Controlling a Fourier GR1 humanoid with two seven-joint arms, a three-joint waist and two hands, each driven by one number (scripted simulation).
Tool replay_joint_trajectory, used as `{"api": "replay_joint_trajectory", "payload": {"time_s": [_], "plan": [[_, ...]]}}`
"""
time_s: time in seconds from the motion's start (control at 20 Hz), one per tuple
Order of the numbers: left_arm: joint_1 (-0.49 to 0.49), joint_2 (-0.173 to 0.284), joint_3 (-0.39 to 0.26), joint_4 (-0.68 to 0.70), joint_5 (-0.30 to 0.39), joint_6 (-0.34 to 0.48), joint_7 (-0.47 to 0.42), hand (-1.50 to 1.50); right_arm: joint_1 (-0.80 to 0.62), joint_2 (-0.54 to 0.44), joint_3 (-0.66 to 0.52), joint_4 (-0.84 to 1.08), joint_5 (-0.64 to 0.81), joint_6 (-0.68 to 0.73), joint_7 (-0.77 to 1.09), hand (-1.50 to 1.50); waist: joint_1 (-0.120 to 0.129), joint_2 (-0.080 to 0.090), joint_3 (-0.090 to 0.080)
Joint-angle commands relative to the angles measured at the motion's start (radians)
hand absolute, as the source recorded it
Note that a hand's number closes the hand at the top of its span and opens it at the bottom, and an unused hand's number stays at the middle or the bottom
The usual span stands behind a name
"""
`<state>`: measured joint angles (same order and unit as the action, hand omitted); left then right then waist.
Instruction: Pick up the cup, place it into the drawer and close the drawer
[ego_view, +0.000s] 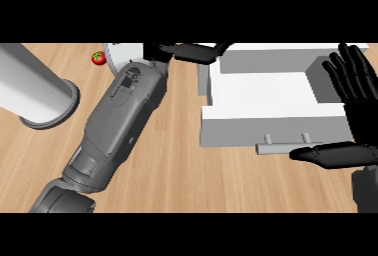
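The left hand (193, 52) reaches toward twelve o'clock, fingers curled at the open drawer's (266, 92) left wall; whether it grips the cup I cannot tell. The right hand (356, 107) rests at three o'clock, fingers straight, over the drawer's right edge. Bare counter (184, 165) lies at six o'clock.

A small red strawberry (97, 58) lies on the wooden counter (177, 165) near the upper left. A grey cylinder (33, 87) lies at left.
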<state>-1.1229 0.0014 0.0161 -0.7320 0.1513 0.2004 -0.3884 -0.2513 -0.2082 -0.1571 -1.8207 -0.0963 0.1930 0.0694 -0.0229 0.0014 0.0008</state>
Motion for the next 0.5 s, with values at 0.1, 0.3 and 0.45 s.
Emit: {"api": "replay_joint_trajectory", "payload": {"time_s": [0.1, 0.3, 0.45], "plan": [[-0.154, -0.001, -0.103, 0.185, 0.071, 0.14, 0.104, 1.5, 0.026, 0.014, 0.034, -0.051, -0.001, 0.015, 0.002, -1.5, -0.04, 0.008, 0.0], [-0.245, -0.001, -0.143, 0.307, 0.1, 0.164, 0.166, 1.5, -0.032, 0.003, 0.024, -0.05, -0.021, 0.008, 0.047, -1.5, -0.057, 0.012, 0.0], [-0.231, -0.001, -0.204, 0.382, 0.108, 0.182, 0.12, 1.5, -0.091, 0.013, 0.032, 0.035, -0.013, 0.01, 0.005, -1.5, -0.08, 0.029, 0.001]]}}
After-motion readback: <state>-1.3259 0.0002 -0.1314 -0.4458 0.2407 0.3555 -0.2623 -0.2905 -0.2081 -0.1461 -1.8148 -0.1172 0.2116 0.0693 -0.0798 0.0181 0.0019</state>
